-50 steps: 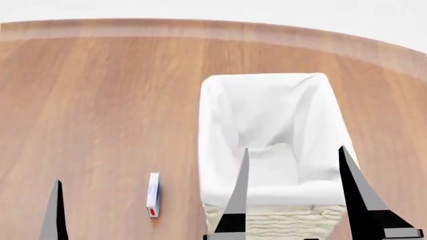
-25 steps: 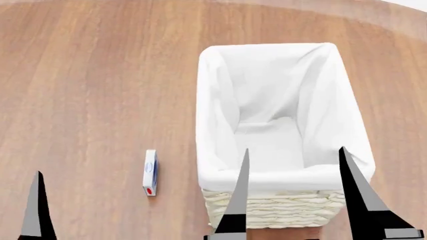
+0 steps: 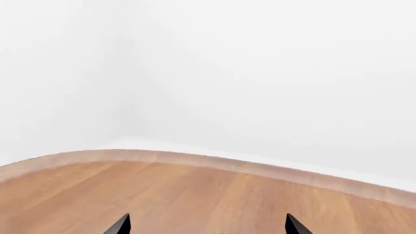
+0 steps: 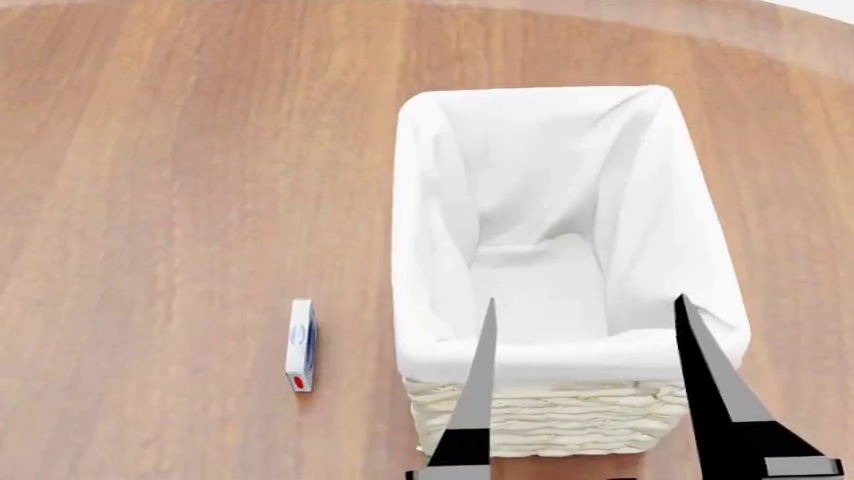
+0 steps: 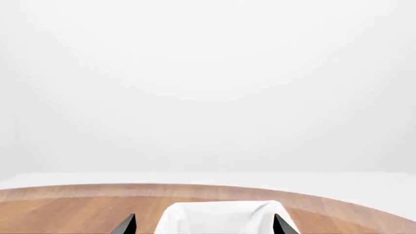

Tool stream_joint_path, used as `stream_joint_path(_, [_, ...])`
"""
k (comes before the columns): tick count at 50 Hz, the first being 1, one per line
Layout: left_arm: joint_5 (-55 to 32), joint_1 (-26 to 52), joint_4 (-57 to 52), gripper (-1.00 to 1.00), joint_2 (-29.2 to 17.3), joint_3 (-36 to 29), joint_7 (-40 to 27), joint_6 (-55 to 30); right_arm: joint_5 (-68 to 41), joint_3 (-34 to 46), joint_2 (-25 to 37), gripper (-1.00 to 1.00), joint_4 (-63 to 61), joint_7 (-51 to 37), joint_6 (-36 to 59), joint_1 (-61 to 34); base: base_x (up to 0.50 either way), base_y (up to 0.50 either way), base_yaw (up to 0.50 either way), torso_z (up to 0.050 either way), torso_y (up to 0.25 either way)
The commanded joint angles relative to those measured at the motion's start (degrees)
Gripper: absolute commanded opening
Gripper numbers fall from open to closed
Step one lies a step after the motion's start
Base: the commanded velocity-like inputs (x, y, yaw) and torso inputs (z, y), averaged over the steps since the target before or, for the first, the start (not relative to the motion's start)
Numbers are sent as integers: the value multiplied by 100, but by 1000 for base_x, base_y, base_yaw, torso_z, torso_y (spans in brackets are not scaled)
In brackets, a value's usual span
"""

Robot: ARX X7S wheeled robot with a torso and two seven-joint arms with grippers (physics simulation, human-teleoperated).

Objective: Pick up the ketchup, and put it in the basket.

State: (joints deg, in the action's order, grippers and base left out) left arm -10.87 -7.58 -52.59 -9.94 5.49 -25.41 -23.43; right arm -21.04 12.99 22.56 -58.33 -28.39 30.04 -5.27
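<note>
The cream wicker basket, white-lined, is being partly covered by the spread right gripper; no ketchup is being shown.

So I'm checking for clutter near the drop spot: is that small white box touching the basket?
Apart. In the head view a strip of bare wood table separates the small white box from the basket.
</note>
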Motion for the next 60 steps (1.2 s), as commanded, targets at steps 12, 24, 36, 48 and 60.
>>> stream_joint_path(12, [-540, -287, 514, 100, 458, 1500, -615, 703, 64, -45, -18, 100, 80, 60, -85, -56, 0, 0, 0, 0, 0])
stream_joint_path(24, [-731, -380, 579, 100, 562, 1964, -1096, 714, -13, 22, 82, 100, 103, -64, -135, -89, 0, 0, 0, 0, 0])
stream_joint_path(36, [-1173, -492, 837, 100, 652, 2549, -1491, 889, -98, 113, 204, 100, 130, -223, -182, -146, 0, 0, 0, 0, 0])
stream_joint_path(48, [-1651, -504, 1008, 100, 668, 3071, -2198, 608, -144, 192, 306, 100, 179, -330, -278, -158, 0, 0, 0, 0, 0])
stream_joint_path(60, [-2160, -571, 1170, 100, 663, 3548, -2682, 393, -198, 247, 395, 100, 220, -418, -346, -183, 0, 0, 0, 0, 0])
